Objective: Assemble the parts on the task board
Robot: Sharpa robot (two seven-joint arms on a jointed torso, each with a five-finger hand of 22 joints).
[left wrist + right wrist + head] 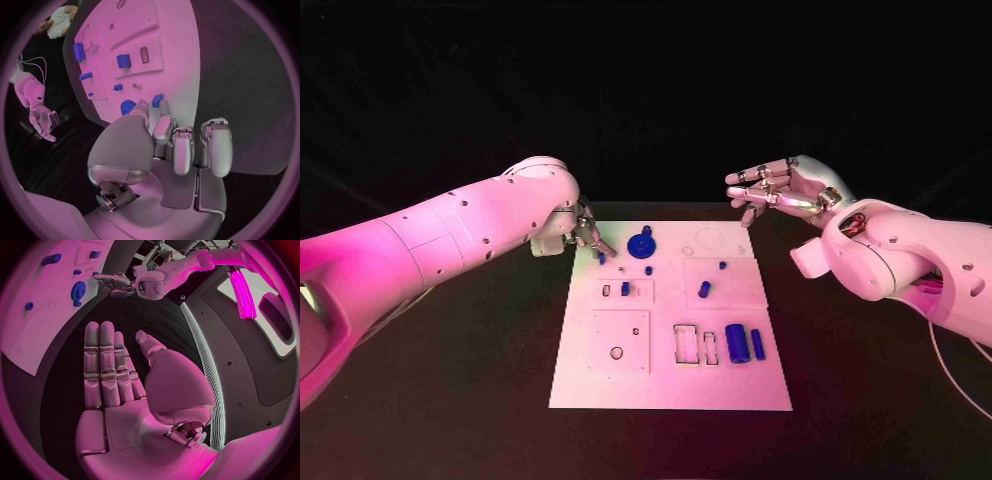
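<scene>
The white task board [589,375] lies in the middle of the black table. My left hand [589,238] is at the board's far left corner, where its thumb and a finger [164,112] are open around a small blue part [157,99] at the board's edge. A blue gear [642,243] sits just to the right of that hand. My right hand [783,192] hovers past the board's far right corner, fingers [103,365] apart and holding nothing. A blue cylinder [736,343] and a thin blue bar [757,344] lie near the board's right side.
Several small blue pieces [705,290] dot the board's middle, one of them in a slot [626,288] at the left. Rectangular recesses [687,343] and a square plate [619,342] fill the near half. Bare black table [459,400] surrounds the board.
</scene>
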